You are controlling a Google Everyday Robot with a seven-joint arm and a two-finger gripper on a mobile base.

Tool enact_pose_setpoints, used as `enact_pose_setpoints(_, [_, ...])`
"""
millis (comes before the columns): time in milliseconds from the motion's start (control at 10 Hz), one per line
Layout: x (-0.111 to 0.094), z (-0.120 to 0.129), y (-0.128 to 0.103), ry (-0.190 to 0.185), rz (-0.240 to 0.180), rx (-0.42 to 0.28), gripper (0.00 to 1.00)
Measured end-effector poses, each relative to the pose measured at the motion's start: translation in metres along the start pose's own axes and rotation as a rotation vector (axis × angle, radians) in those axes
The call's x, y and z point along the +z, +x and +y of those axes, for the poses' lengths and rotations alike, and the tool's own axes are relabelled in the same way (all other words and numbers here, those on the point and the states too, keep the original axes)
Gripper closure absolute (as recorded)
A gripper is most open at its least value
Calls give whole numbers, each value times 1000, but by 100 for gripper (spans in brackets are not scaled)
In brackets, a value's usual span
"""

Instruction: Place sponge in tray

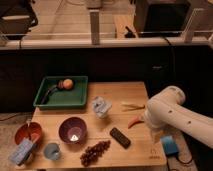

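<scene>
Pale blue-grey, the sponge (22,151) lies at the front left corner of the wooden worktop (125,94), just in front of the orange bowl (27,132) and beside the light blue cup (52,151). It is well apart from the dark green tray (75,97), which sits at the back left. The tray holds an orange ball (67,83) and a dark curved item (48,93). To the right of the two are a purple bowl (73,130) and a crumpled pale packet (101,106). A bunch of grapes (95,151), a black bar (120,137) and a red chilli (135,121) lie toward the front. The white arm (172,115) bends in over the right edge of the worktop, above a brighter blue block (169,145). The claw itself does not show, hidden somewhere past the arm, so I cannot tell how far open it is or whether it has hold of anything.
</scene>
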Motion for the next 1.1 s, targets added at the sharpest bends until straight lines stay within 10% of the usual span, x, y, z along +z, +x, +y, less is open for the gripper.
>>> enact_pose_setpoints(1100, [-53, -153, -236, 32, -118, -464, 20])
